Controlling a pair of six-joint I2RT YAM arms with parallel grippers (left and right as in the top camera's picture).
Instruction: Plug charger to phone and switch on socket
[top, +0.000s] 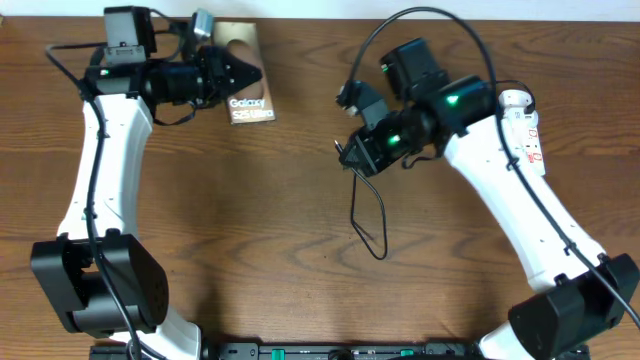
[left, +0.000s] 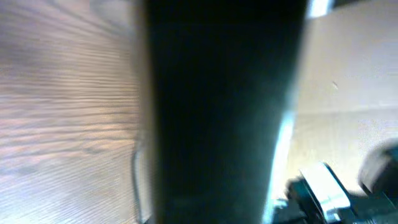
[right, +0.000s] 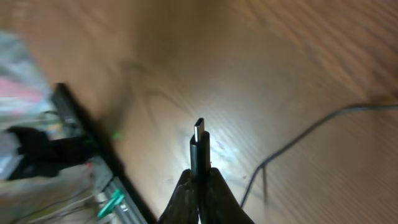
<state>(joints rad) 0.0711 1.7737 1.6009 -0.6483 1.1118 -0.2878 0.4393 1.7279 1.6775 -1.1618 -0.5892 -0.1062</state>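
The right wrist view shows the right hand pinched narrow on the charger plug, above mid-bench. Overhead, the phone is held up near the far edge in the left hand, its opening impossible to tell; the socket sits far right.

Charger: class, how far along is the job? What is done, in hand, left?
Done: the right tool grips the charger by its plug. In hand: the left tool holds the phone; plug and phone sit well apart. Left: plugging in, then switching on the socket.
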